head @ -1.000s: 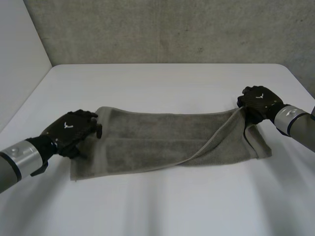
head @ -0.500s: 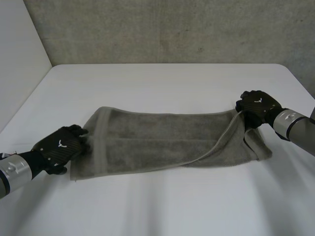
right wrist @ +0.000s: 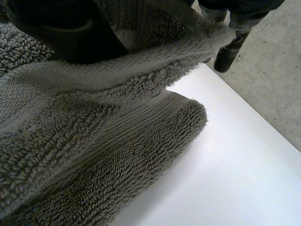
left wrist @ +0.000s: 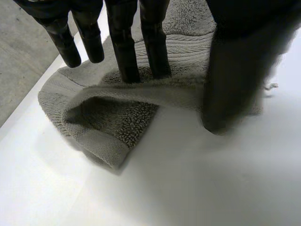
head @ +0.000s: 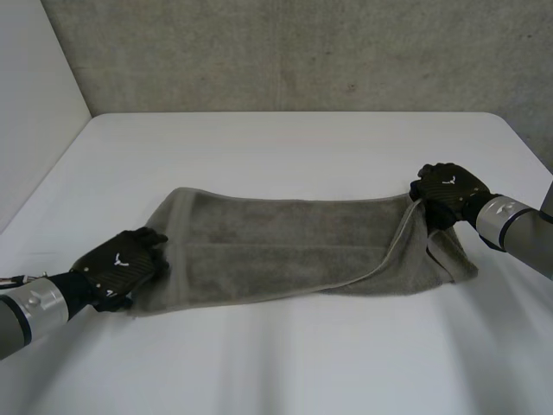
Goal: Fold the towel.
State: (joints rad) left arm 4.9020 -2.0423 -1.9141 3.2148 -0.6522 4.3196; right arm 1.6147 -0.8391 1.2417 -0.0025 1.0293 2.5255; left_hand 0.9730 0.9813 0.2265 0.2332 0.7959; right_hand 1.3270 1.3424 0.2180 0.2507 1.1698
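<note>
now | left hand (head: 121, 261) open at towel (head: 285, 244) corner | right hand (head: 448, 190) grips far corner

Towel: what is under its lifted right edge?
A lower towel layer, on the white table. The right robot hand holds the edge up; the table beneath the layer is covered.

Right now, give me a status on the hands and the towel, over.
Left hand open at towel's near-left corner. Right hand gripping far-right corner, raised off table. Rest lies flat. Nothing in the way.
</note>
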